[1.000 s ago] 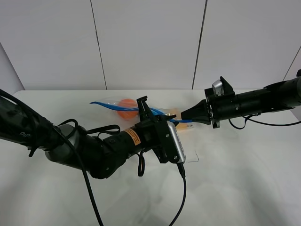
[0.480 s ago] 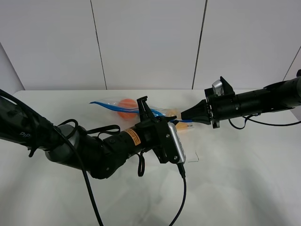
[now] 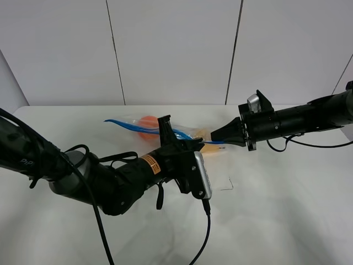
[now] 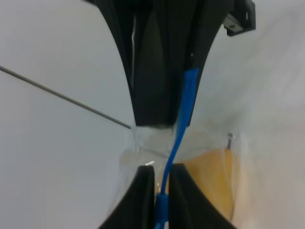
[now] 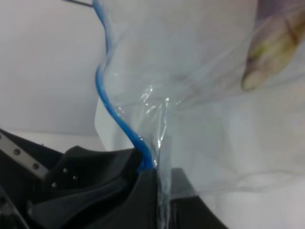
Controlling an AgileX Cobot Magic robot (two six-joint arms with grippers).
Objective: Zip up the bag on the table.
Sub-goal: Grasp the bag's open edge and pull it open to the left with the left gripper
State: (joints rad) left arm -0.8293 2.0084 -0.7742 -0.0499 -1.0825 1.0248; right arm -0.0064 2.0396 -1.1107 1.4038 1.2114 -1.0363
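Table point(image 3: 287, 187): white | wall point(image 3: 171, 49): pale panels, dark seams | bag point(image 3: 144, 124): far side

The left arm point(image 3: 105, 185) was matte black, with an orange label point(image 3: 150, 162), a silver camera housing point(image 3: 202, 175) and, at its 6 o'clock, a black cable point(image 3: 208, 226). The black right gripper point(image 5: 156, 174) had small screws point(image 5: 17, 152).

Clear crinkly plastic bag point(image 5: 205, 109), matt white table point(image 3: 287, 215)

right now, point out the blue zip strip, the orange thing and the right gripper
blue zip strip point(image 3: 122, 123), exterior high view, its free left stretch
orange thing point(image 3: 146, 121), exterior high view, its upper half
right gripper point(image 3: 215, 136), exterior high view, tip of its jaws
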